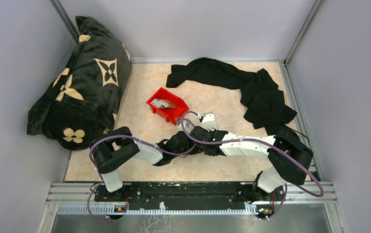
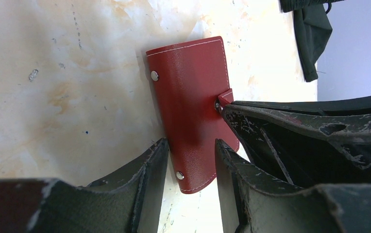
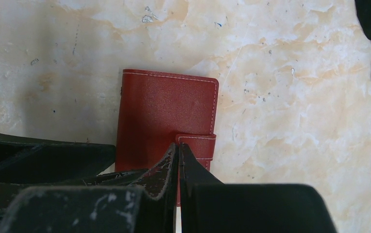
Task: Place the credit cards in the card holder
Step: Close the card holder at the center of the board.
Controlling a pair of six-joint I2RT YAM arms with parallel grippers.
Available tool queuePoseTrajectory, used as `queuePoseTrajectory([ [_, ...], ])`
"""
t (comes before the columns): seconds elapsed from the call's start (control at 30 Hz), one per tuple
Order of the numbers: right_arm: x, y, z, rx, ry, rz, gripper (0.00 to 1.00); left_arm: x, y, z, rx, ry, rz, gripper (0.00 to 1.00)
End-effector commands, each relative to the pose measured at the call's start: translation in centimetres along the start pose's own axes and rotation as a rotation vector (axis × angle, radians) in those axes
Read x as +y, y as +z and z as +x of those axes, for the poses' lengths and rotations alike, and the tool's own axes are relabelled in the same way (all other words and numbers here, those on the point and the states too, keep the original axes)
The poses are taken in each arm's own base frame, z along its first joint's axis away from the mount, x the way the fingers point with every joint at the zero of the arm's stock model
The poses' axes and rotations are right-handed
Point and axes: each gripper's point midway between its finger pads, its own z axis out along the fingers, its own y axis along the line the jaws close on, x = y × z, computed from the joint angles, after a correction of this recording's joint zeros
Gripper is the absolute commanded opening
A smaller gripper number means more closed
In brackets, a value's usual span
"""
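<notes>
The left hand [image 2: 191, 145] hangs spread over the near end of the card holder [image 2: 188, 82], which lies shut and flat on the surface [image 3: 295, 97]. The right hand [image 3: 178, 148] is pressed together at the snap tab [image 3: 199, 145]; whether it nips the tab is unclear. The holder looks light, pliable and smooth, so the tab is probably the best purchase. Farther off, the credit cards [image 1: 163, 103] sit in a red bin [image 1: 173, 115].

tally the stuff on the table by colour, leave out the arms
red: 2 (bin, card holder)
black: 2 (flowered cushion, cloth pile)
pale: credit cards in the bin, too small to count
total: 4, plus the cards
</notes>
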Motion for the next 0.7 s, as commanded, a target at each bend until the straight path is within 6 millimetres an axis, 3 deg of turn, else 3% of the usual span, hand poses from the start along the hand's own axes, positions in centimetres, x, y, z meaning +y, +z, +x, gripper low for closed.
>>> queuePoseTrajectory([
  [0.0,0.5,0.5,0.9,0.014,-0.009,0.004,0.00,9.0,-2.0,5.6,0.197,0.084,-0.282,0.49],
  [0.53,-0.8,0.8,2.0,0.036,-0.010,0.039,0.00,9.1,-2.0,5.8,0.201,0.083,-0.285,0.49],
  [0.67,-0.9,0.4,1.4,0.016,0.008,0.034,0.00,9.2,-2.0,5.9,0.204,0.081,-0.287,0.49],
])
